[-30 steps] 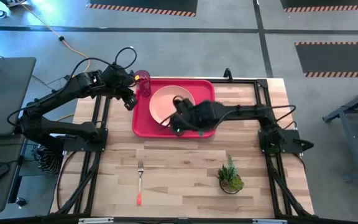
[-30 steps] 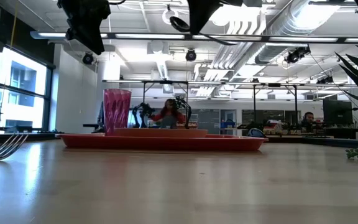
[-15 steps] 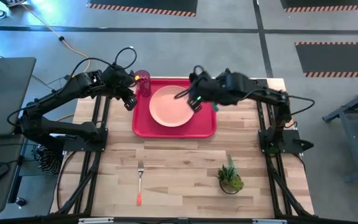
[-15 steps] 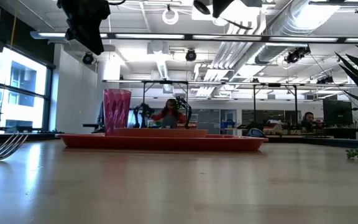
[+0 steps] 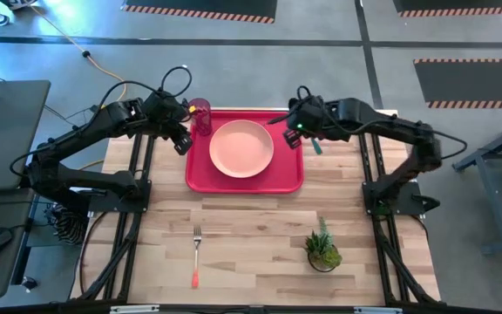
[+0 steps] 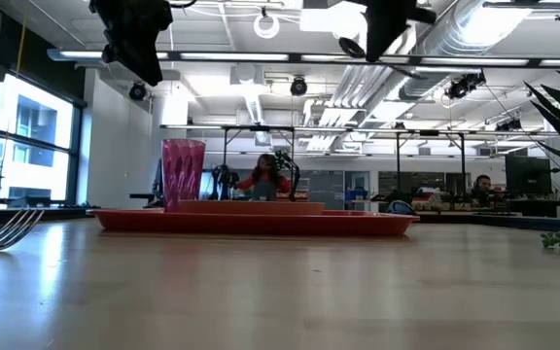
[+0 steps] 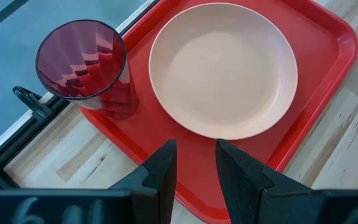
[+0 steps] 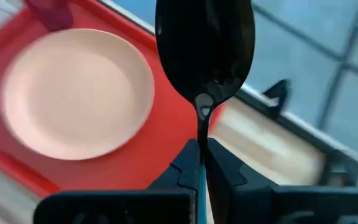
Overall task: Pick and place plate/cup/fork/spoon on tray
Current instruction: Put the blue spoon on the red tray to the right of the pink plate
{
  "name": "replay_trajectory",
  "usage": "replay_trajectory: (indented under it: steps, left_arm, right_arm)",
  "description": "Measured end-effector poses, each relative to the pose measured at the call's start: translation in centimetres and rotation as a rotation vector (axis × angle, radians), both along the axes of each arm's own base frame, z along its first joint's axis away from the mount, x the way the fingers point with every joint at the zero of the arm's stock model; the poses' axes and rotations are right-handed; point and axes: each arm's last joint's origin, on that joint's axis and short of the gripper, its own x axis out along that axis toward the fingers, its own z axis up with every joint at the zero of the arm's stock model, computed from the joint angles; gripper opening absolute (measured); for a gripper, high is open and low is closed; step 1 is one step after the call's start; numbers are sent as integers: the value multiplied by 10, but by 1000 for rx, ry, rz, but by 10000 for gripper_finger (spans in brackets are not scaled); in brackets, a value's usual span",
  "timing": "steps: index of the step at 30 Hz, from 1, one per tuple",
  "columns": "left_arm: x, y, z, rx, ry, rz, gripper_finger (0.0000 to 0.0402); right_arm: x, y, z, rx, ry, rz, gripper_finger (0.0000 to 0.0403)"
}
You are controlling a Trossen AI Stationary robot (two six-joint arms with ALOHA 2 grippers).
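The red tray (image 5: 200,173) lies at the table's far middle. The salmon-pink plate (image 5: 241,148) sits on it, and the red-pink cup (image 5: 200,116) stands upright in its far left corner. My right gripper (image 5: 296,131) hovers over the tray's far right corner, shut on the spoon (image 8: 205,50). The spoon's teal handle (image 5: 317,146) trails behind the fingers. My left gripper (image 7: 194,168) hangs above the tray's left edge beside the cup, slightly open and empty. The orange-handled fork (image 5: 196,255) lies flat on the table near the front edge. My right gripper pinches the spoon's neck (image 8: 201,144), just behind the dark bowl, between its two fingers. The spoon lies along the fingers, and its bowl (image 8: 205,56) sticks out ahead of the fingertips. The spoon is lifted clear, high above the tray.
A small potted plant (image 5: 322,249) stands on the table's near right part. Black frame rails (image 5: 369,139) run along the table's left and right sides. Bare wood lies between the tray and the fork.
My right gripper has carried the spoon from over the plate's near right edge toward the table's far right. It is now above the tray's far right corner and has stayed shut on the spoon. The plate, uncovered, has not moved.
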Motion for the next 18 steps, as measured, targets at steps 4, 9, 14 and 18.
replay_trajectory:
  steps: [4, 9, 14, 18]
  left_arm:
    - [0, 0, 0, -7, -7, 15, 102]
    - [0, 0, 0, -16, -13, 30, 102]
    - [0, 0, 0, -16, -14, 30, 102]
    - [0, 0, 0, -24, -20, 46, 102]
  right_arm:
    - [-9, -10, -24, 64, -126, -28, 0]
    - [-18, -21, -61, 152, -214, -182, 0]
    - [-15, -35, -96, 246, -277, -267, 0]
    - [-12, -42, -118, 299, -319, -305, 0]
